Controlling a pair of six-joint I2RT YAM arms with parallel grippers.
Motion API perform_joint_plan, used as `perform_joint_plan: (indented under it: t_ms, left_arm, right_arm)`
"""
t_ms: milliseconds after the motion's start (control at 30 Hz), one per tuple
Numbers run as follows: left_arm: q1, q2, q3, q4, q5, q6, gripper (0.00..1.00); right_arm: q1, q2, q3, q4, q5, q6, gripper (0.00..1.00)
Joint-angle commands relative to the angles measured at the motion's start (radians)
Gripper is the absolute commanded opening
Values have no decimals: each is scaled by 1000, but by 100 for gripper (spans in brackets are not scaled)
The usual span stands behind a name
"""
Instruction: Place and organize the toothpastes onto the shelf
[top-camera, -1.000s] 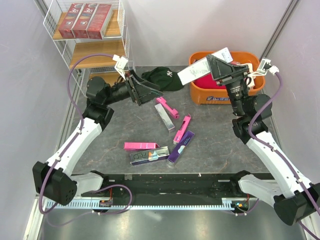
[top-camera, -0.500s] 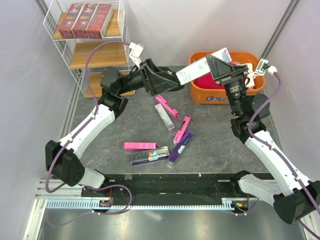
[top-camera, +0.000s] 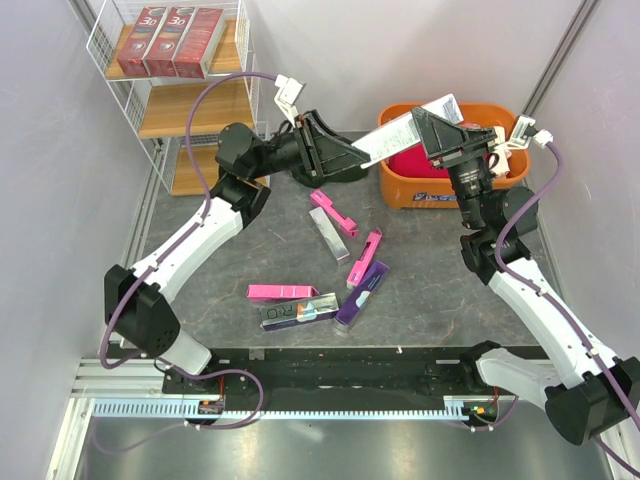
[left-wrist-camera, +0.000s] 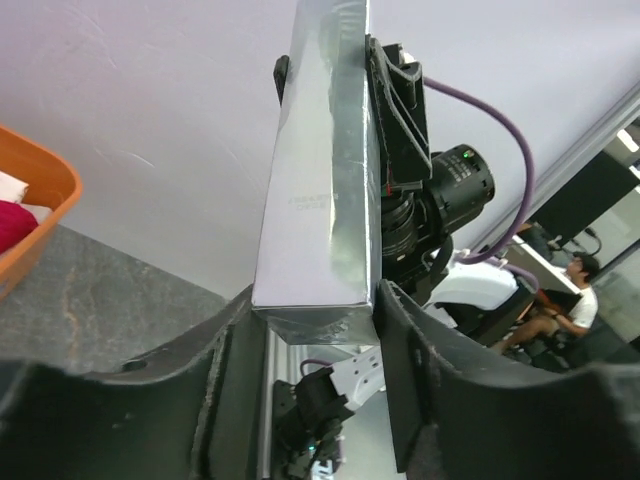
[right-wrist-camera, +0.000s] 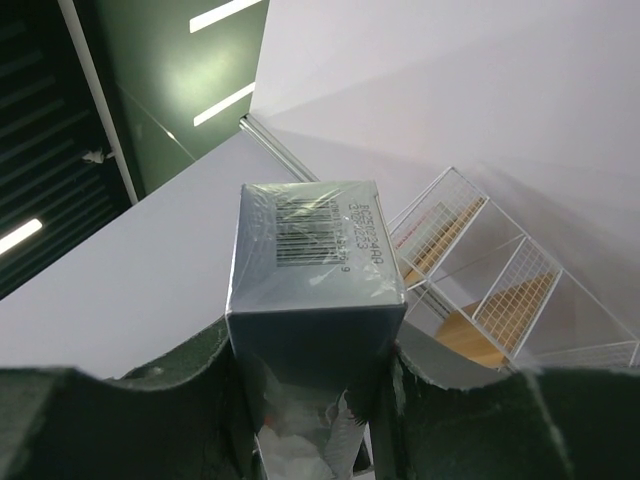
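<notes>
A silver-grey toothpaste box (top-camera: 398, 133) hangs in the air between both arms, above the back of the table. My right gripper (top-camera: 428, 122) is shut on its right part, and the barcode end (right-wrist-camera: 315, 255) sticks out past the right gripper (right-wrist-camera: 315, 345). My left gripper (top-camera: 348, 155) is closed on its left end. In the left wrist view the box (left-wrist-camera: 325, 200) sits between the left gripper's (left-wrist-camera: 312, 305) fingers, touching both. Several more toothpastes lie loose on the table: pink (top-camera: 333, 212), silver (top-camera: 328, 234), purple (top-camera: 362, 294), holographic (top-camera: 298, 311). The shelf (top-camera: 190, 108) stands back left with three dark red boxes (top-camera: 168, 40) on its top board.
An orange tub (top-camera: 440, 190) sits at the back right, under the right gripper, with red and white things in it. A dark green cap (top-camera: 340, 176) lies beneath the left gripper, mostly hidden. Grey walls close in both sides.
My left arm swung right from beside the shelf to the box's free end, and its jaws closed onto it. The right arm and its box barely moved.
</notes>
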Motion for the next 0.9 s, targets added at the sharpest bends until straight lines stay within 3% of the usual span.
perform_joint_plan:
  t_ms: [0, 100, 200, 233, 333, 433, 633, 867]
  left_arm:
    - [-7, 33, 65, 36, 6, -47, 41]
    - [-9, 33, 63, 39, 14, -49, 33]
    - [-9, 19, 49, 43, 4, -41, 29]
    - [-7, 16, 45, 43, -3, -35, 27]
    - [-3, -1, 27, 33, -26, -23, 23]
    - [13, -27, -3, 26, -57, -17, 22]
    - [95, -85, -114, 49, -88, -56, 10]
    - [255, -160, -294, 201, -74, -202, 2]
  right_arm:
    - [2, -8, 17, 74, -28, 34, 45]
    - [2, -6, 15, 71, -25, 36, 47]
    - [4, -5, 17, 64, -23, 34, 64]
    - [4, -6, 17, 61, -22, 36, 74]
    - [4, -5, 17, 54, -20, 31, 89]
    - [4, -7, 12, 48, -17, 22, 97]
    - [2, -11, 4, 2, -3, 5, 98]
    - [4, -3, -2, -23, 26, -12, 98]
